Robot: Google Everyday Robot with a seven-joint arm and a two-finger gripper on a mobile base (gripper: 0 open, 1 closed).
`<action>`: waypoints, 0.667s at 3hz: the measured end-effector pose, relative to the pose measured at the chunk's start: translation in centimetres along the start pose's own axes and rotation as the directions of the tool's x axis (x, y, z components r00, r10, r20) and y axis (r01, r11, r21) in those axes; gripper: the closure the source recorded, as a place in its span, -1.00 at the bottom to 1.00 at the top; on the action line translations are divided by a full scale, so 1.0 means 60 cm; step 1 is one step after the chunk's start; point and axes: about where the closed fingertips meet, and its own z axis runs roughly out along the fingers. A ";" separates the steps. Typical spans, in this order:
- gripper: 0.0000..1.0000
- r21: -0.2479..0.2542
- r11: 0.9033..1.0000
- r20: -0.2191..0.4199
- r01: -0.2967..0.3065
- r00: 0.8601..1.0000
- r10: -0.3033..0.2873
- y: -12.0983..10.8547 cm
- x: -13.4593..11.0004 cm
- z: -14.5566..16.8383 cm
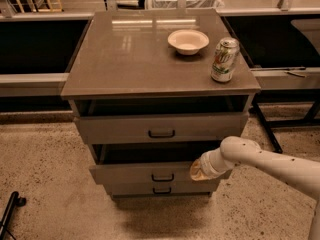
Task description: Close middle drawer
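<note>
The grey cabinet point(160, 79) has three drawers. The middle drawer point(145, 173) is a shallow grey drawer with a small dark bar handle point(162, 177); it stands pulled out a little, with a dark gap above its front. My gripper point(196, 170) is at the end of the white arm coming from the right and presses against the right part of that drawer's front. The top drawer point(160, 128) is also slightly out. The lowest drawer point(161, 188) sits just below, nearly flush.
A white bowl point(188, 41) and a green-and-white soda can point(224, 60) stand on the cabinet top. A dark table leg point(265, 126) is at the right, a black object point(9, 211) on the floor at lower left, and dark shelving behind.
</note>
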 end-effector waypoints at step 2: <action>-1.00 0.110 0.994 -0.066 -0.001 0.998 0.008 -0.036 0.020 0.007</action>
